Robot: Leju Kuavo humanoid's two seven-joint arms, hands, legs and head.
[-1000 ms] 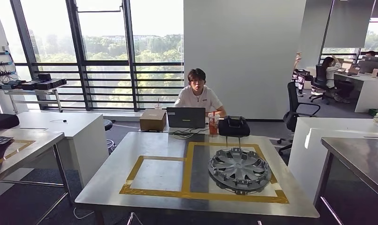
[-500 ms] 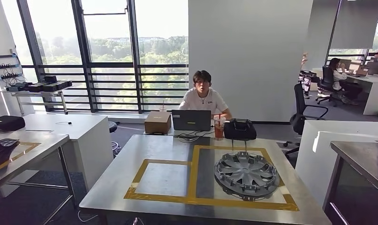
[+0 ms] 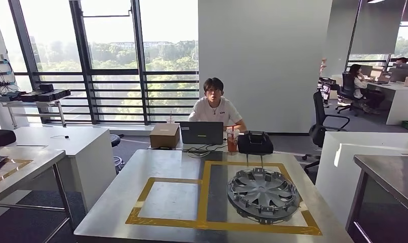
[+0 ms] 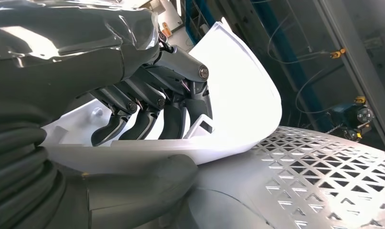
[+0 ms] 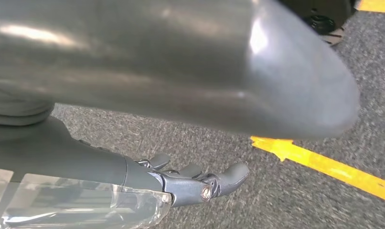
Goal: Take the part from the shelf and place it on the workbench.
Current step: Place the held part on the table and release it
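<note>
The left hand (image 4: 147, 109) grips a white curved part (image 4: 238, 105), fingers (image 4: 174, 119) curled over its edge and thumb beneath; the right hand (image 5: 190, 183) hangs over grey carpet, fingers loosely spread and holding nothing. Ahead, a grey hubcap (image 3: 262, 188) lies inside yellow tape on the metal surface (image 3: 116, 202).

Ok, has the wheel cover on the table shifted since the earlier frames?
No. The wheel cover still lies inside the right-hand yellow tape box as before; the whole picture shifted, so the camera moved.
</note>
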